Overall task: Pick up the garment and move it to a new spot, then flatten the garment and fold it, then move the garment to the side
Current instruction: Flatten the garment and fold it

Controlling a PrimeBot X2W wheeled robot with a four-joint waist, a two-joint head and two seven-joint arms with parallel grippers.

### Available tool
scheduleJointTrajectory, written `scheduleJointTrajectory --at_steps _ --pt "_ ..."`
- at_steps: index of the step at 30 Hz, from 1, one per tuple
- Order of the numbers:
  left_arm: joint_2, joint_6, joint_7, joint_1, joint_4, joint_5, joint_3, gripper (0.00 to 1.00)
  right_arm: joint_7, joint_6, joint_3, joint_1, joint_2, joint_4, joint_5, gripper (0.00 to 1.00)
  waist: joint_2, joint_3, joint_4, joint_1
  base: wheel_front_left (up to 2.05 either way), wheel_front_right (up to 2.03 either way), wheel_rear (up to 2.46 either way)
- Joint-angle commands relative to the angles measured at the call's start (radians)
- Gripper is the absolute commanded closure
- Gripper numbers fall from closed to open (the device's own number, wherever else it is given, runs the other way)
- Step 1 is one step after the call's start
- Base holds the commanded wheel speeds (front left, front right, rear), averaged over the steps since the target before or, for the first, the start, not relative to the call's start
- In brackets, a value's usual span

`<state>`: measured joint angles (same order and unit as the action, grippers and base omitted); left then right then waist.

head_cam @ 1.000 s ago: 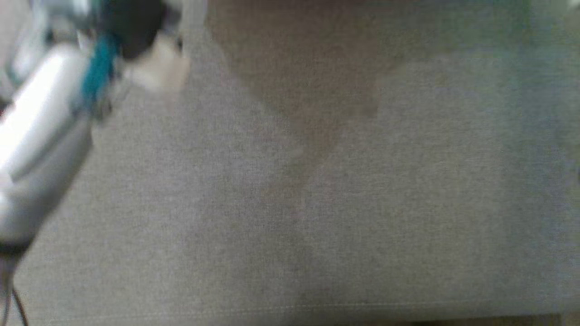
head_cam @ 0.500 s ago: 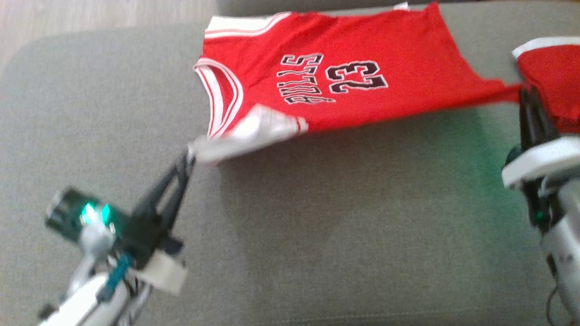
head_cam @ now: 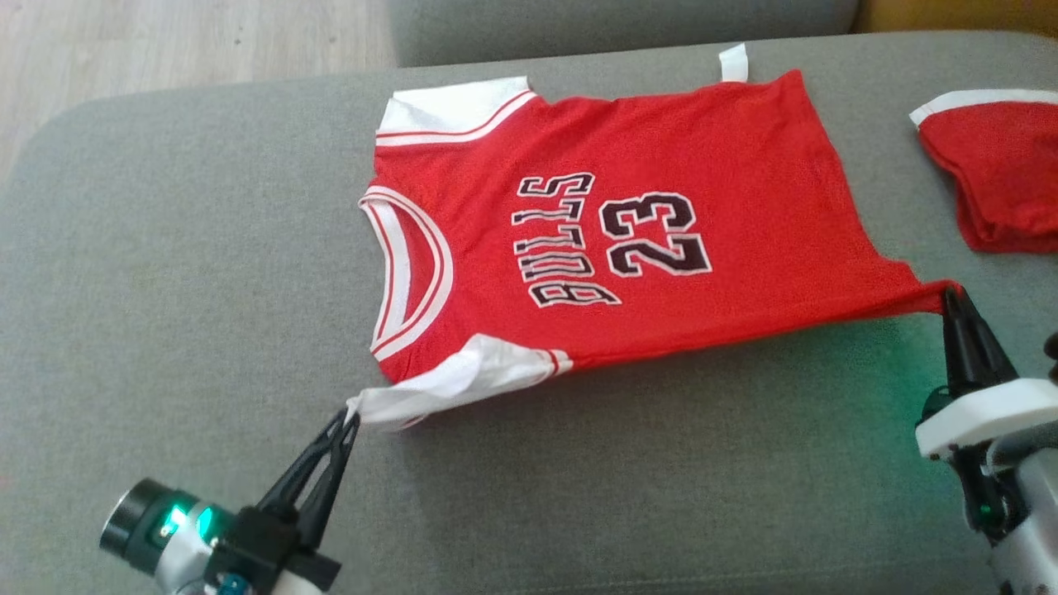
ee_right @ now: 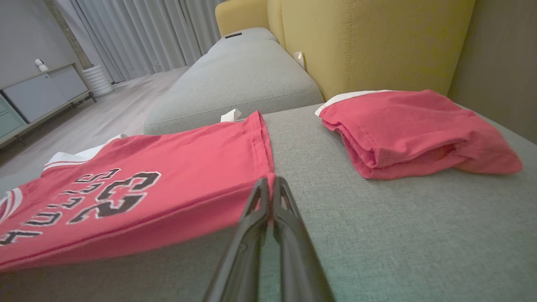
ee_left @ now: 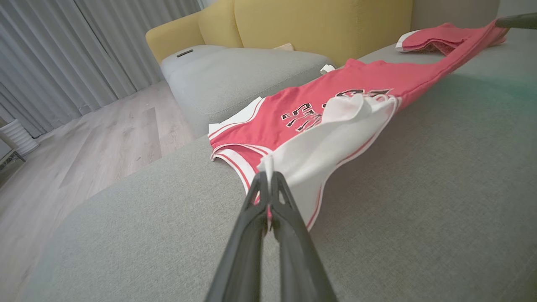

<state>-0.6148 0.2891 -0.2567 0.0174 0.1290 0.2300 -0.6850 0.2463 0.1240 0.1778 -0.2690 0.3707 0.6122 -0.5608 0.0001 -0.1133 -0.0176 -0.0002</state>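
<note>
The garment is a red jersey with white sleeves and the print BULLS 23, spread over a grey sofa cushion. My left gripper is shut on the tip of its near white sleeve, lifting that corner a little. My right gripper is shut on the near hem corner, pulling the near edge taut between the two grips. The far edge lies on the cushion. The left wrist view shows the jersey stretching away to the right gripper's dark finger.
A folded red garment lies at the cushion's far right. A yellow sofa back rises behind it. A second grey cushion adjoins at the far side. Wooden floor lies beyond the far left edge.
The head camera has swung up from a blurred close view of the cushion to the whole jersey. Since half a second ago the jersey sits lower in the picture; both grips are unchanged.
</note>
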Motion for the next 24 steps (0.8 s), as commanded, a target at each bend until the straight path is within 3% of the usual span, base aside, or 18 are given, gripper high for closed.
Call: scheduleJointTrajectory --at_steps 1,14,24 --pt "-0.011 -0.012 -0.005 -0.056 0.018 -0.012 0.062 1.0 -0.001 0.007 -0.007 -0.013 0.01 -0.039 0.016 1.0 -0.0001 -0.013 0.002 0.0002 0.0 0.0 0.0" --pt "0.095 -0.163 -0.005 -0.367 -0.202 -0.05 0.081 1.0 -0.046 0.007 -0.037 -0.16 -0.029 0.03 0.112 1.0 -0.0001 -0.129 0.027 0.0002 0.0 0.0 0.0" --pt "0.133 -0.239 -0.005 -0.585 -0.364 -0.109 0.072 1.0 -0.04 0.007 -0.058 -0.291 -0.018 0.114 0.164 1.0 -0.0001 -0.212 0.039 0.0002 0.0 0.0 0.0"
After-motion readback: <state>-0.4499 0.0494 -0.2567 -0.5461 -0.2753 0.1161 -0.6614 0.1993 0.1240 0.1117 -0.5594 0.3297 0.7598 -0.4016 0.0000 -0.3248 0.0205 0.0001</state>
